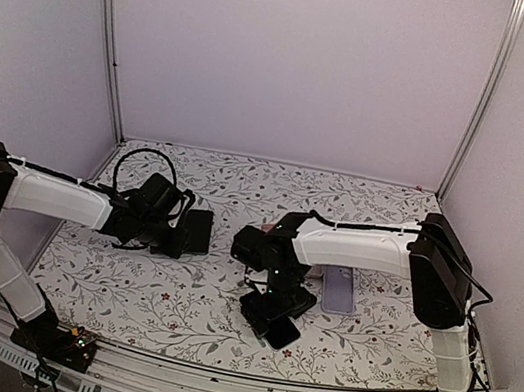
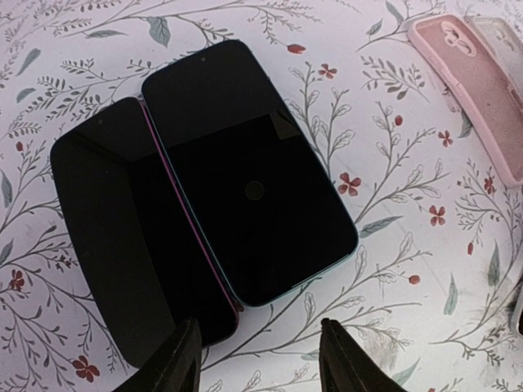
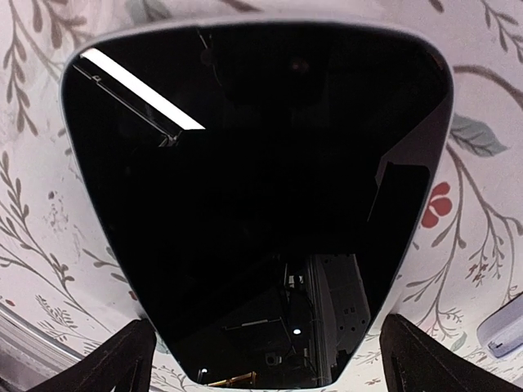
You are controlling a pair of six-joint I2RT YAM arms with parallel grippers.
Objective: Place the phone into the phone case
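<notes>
Jaws of the right pincer (image 3: 265,359) gape wide astride the screen-up phone (image 3: 253,180) on the desk (image 3: 482,245); the left pincer (image 2: 260,359) hangs half-open, empty. Its view, unlike the right's, shows the pink case (image 2: 474,77).

Soft, even light fills the overhead view, with a lilac cast on the walls (image 1: 296,60) and faint shadows on the table (image 1: 182,304). In the right wrist view the phone (image 3: 261,204) mirrors a bright strip lamp at upper left, its outline bulged by the lens.
</notes>
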